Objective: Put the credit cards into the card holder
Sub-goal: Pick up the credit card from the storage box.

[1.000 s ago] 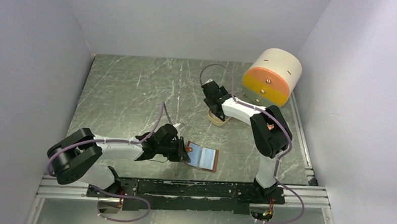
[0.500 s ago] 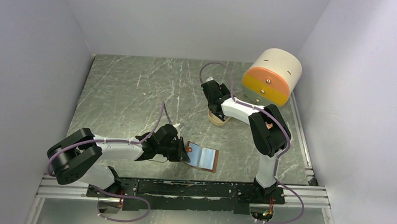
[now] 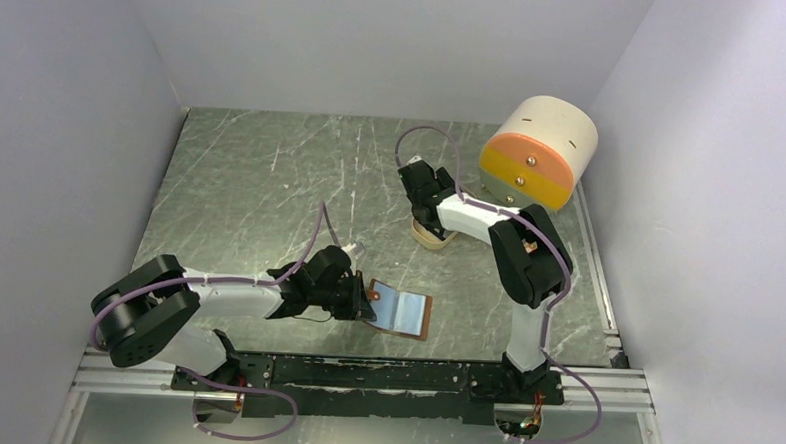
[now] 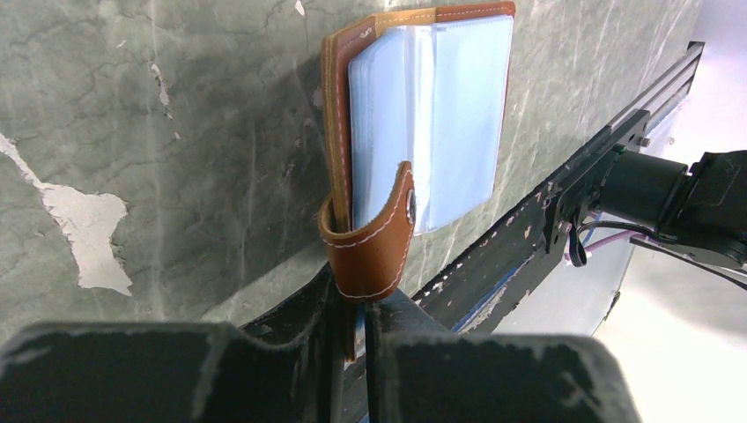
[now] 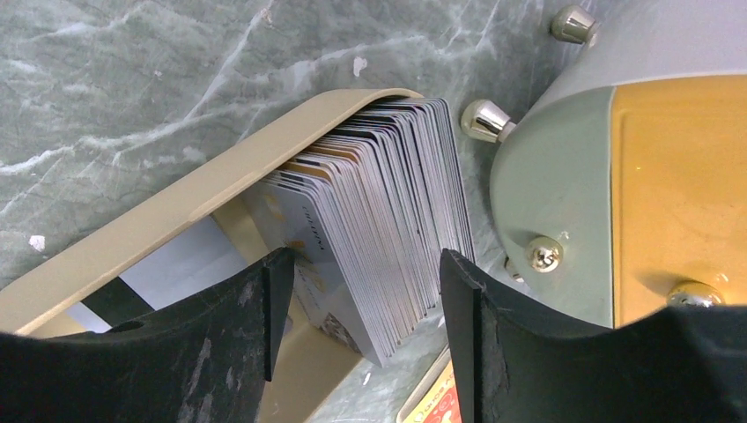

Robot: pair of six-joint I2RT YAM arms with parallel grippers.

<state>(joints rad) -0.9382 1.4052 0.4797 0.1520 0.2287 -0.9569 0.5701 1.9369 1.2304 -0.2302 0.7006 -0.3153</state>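
Right gripper [image 5: 361,295] has its jaws wide apart, straddling the credit cards [image 5: 388,220], which stand on edge in a fanned stack in the tan dish [image 5: 203,176], right beside the drum box [image 5: 634,176]. Over the last second it's barely budged, just a tiny shuffle of the arm above the dish, so no card's been pinched yet imo. Left gripper [image 4: 352,330] hasn't moved either. It's still clamped on the edge of the card holder [image 4: 432,106], which lies open, blue lining up, well apart from the cards.

Brown stitched-leather card holder [image 4: 370,251]: smooth, semi-matt. Pale blue plastic sleeves [image 4: 458,115]: glossy. Pale grey-white plastic credit cards [image 5: 388,220]: glossy. Grey-green marbled table top [image 4: 176,132]: scuffed, chipped.
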